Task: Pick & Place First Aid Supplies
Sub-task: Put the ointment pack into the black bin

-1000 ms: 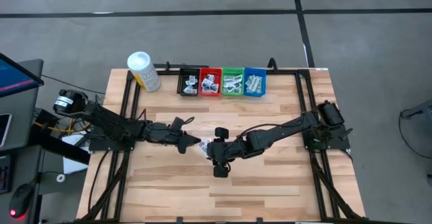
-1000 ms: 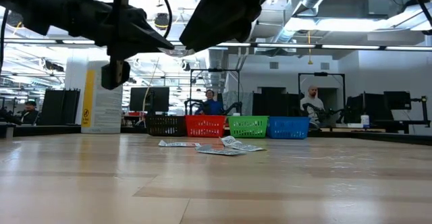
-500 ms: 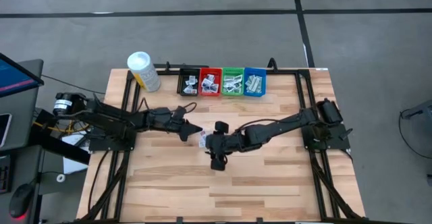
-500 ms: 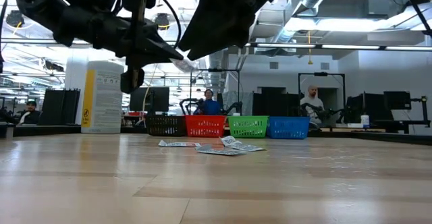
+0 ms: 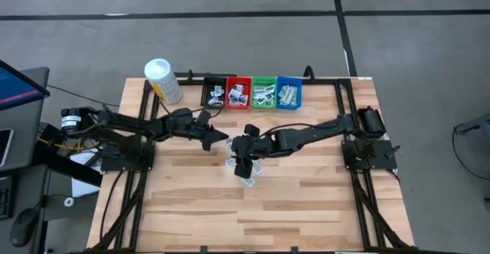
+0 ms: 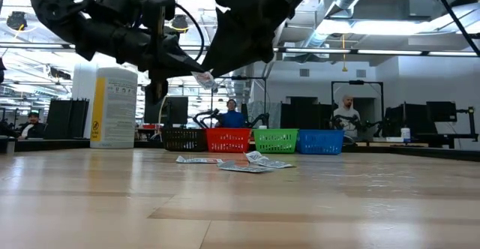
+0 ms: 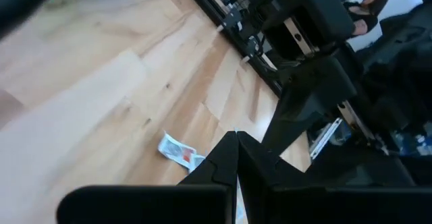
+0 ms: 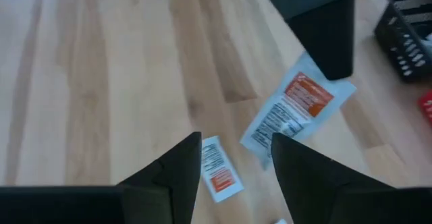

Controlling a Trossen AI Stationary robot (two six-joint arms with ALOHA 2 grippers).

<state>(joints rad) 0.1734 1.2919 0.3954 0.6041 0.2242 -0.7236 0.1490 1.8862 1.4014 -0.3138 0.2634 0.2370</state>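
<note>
My left gripper (image 5: 222,139) hangs above the table's middle, shut on a small white packet (image 6: 203,78) with orange print (image 8: 297,113). My right gripper (image 5: 243,168) hovers close beside it on the near-right side, open and slanting down, with nothing between its fingers (image 8: 236,156). Under it, loose first aid packets (image 5: 230,164) (image 5: 249,179) lie flat on the wood; one of them (image 8: 219,177) shows between the right fingers and another (image 7: 179,150) beyond the left fingertips. My left gripper pinches the packet by one end (image 8: 337,84) between the tips of its two fingers (image 8: 331,48). The fingers come nearly level from the table's left. The packet sticks out beyond the fingertips, lifted clear of the table.
Black (image 5: 213,94), red (image 5: 239,93), green (image 5: 264,93) and blue (image 5: 289,93) bins stand in a row at the far edge, each holding packets. A white-capped yellow bottle (image 5: 162,80) stands at the far left. Bare wood lies toward the near edge.
My left gripper has swung toward the far edge, carrying the packet clear of the table. My right gripper has also drifted toward the far edge, uncovering the loose packets below it.
</note>
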